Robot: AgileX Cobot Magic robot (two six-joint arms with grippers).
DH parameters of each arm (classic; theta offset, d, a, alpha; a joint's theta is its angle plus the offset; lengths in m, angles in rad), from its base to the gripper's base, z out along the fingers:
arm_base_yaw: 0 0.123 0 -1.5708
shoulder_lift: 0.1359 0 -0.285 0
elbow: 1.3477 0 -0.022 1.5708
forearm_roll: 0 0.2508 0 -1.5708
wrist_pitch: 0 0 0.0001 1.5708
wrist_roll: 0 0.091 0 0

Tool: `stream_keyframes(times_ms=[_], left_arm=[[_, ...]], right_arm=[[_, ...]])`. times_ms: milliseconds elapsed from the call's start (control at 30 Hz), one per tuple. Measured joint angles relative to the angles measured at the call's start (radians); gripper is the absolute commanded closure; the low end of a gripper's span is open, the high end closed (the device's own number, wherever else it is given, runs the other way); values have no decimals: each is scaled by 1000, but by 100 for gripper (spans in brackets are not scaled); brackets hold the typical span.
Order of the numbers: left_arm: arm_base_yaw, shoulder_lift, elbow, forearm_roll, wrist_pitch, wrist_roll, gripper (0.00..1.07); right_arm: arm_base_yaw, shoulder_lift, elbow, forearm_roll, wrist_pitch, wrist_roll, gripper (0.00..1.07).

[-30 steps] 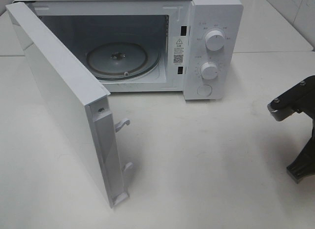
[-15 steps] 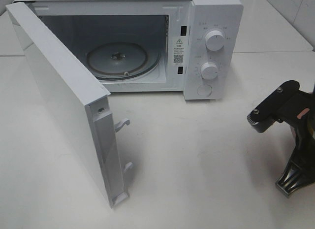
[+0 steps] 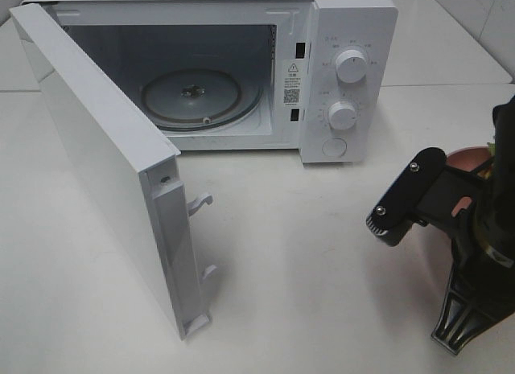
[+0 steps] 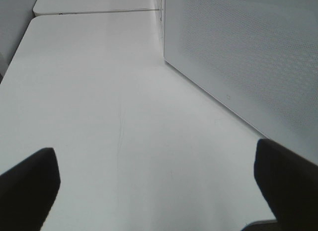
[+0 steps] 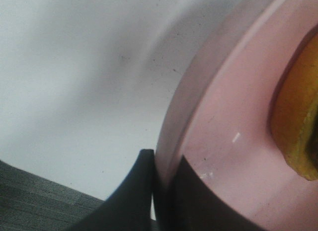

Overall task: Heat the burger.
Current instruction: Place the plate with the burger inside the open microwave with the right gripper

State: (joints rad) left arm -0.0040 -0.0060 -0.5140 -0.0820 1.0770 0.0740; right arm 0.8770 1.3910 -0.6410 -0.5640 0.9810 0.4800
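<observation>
Surface: flat white surface (image 3: 322, 253) carries everything in the high view.

Oven: boxy white microwave (image 3: 354, 20) at the back. Its white hinged door (image 3: 96, 165) is swung wide open toward the front left. The cavity is lit and holds only a round clear glass turntable (image 3: 201, 96).

Right arm: my black right arm (image 3: 475, 253) stands at the right edge of the high view, in front of and to the right of the microwave.

Plate: round pink plate (image 5: 233, 141). Only a sliver of it shows behind my arm in the high view (image 3: 467, 158). Whether it rests on the surface or is lifted, I cannot tell.

Task item: the burger (image 5: 295, 126) sits on the pink plate, outside the microwave and to its right. Only a glossy yellow-brown edge shows in the right wrist view. The rest is hidden.

Controls: two round white dials, upper (image 3: 351, 66) and lower (image 3: 343, 115), on the microwave's front panel, with a round white button (image 3: 334, 147) below them.

Fingers: my right fingers (image 5: 131, 196) are clenched on the pink plate's rim, one on each side. My left fingers (image 4: 30, 186) are spread wide apart and released, with only bare surface between them and the perforated outer face of the microwave's open door just beside.
</observation>
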Motion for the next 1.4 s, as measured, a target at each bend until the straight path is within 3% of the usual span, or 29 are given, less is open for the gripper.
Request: stream_keyframes(times_ms=[600,1400], left_arm=[[0,0,0,0,0,0,7],[0,0,0,0,0,0,7]], right_arm=[[160,0,0,-29,3,-96,107],[169,0,0,-98,-97,-325,107]])
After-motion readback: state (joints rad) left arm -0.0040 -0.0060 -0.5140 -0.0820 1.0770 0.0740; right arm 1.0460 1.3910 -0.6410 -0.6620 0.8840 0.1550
